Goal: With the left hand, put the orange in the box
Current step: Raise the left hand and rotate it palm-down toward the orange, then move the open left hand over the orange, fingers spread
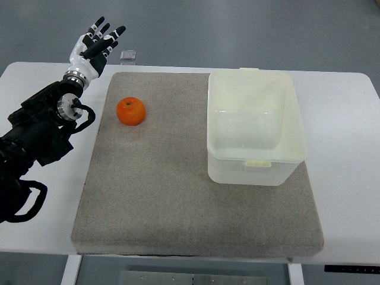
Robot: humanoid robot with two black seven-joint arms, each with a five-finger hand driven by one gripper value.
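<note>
Top view: nothing of the task looks done yet. The orange point(130, 111) sits on the grey mat point(178, 196), well apart from the box point(256, 172), which holds nothing. The left hand point(93, 48) is raised beyond the surface's point(344, 196) far-left corner, fingers point(105, 32) loosely spread and holding nothing. Reaching, grasping, carrying and dropping all remain.
</note>
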